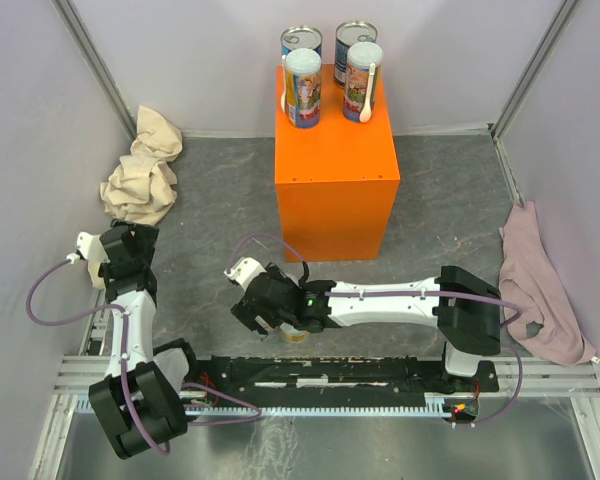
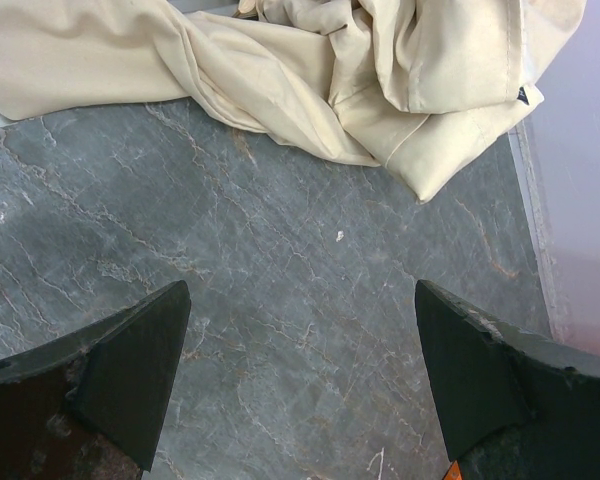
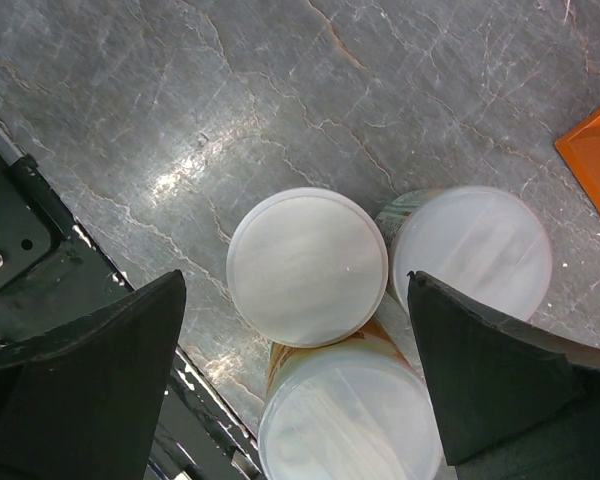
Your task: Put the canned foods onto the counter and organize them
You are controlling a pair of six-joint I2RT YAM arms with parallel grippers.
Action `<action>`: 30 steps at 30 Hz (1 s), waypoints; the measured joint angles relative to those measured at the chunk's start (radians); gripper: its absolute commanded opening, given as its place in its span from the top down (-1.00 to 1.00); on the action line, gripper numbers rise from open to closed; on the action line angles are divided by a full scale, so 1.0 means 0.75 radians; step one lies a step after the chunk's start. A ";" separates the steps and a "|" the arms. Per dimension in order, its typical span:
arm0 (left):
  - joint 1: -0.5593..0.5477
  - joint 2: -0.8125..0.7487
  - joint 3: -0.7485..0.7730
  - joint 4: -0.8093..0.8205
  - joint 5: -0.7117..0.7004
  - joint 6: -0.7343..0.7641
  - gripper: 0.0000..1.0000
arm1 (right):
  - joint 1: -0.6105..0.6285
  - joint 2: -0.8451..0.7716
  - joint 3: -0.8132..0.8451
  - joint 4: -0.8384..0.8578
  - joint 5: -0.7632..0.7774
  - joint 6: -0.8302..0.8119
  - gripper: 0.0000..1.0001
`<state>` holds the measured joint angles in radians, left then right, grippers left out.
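The orange counter (image 1: 335, 175) stands at the back centre. On its top are two blue-labelled steel cans (image 1: 301, 42) (image 1: 355, 38) with two white-lidded colourful cans (image 1: 303, 88) (image 1: 362, 78) in front of them. My right gripper (image 1: 275, 312) (image 3: 296, 290) hangs open over three white-lidded cans on the floor, bunched together: one (image 3: 307, 263) between the jaws, one (image 3: 472, 250) to its right, and one (image 3: 348, 420) nearest. It touches none of them. In the top view only an orange sliver of can (image 1: 298, 335) shows. At the left, my left gripper (image 1: 115, 245) (image 2: 302, 300) is open over bare floor.
A beige cloth (image 1: 140, 170) (image 2: 380, 80) lies crumpled at the left wall, just ahead of the left gripper. A pink cloth (image 1: 535, 290) lies along the right wall. The black rail (image 1: 330, 375) (image 3: 20, 230) runs close beside the floor cans. An orange corner (image 3: 595, 160) shows at right.
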<state>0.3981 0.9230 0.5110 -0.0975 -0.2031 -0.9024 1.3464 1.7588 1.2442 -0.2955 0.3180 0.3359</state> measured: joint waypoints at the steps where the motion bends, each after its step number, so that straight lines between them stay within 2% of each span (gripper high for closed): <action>1: 0.000 0.000 0.000 0.000 0.001 0.000 -0.98 | 0.000 0.003 0.000 -0.002 0.003 0.002 -0.99; 15: 0.000 0.000 -0.001 0.001 0.005 0.000 -0.98 | 0.000 0.031 0.002 -0.016 -0.007 0.044 -1.00; 30: 0.000 0.009 -0.004 0.004 0.006 -0.001 -0.97 | 0.005 0.057 0.002 -0.010 -0.038 0.073 -0.88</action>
<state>0.3981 0.9298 0.5079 -0.0944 -0.1989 -0.9028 1.3502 1.8015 1.2453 -0.3031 0.2893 0.3904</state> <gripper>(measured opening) 0.989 0.953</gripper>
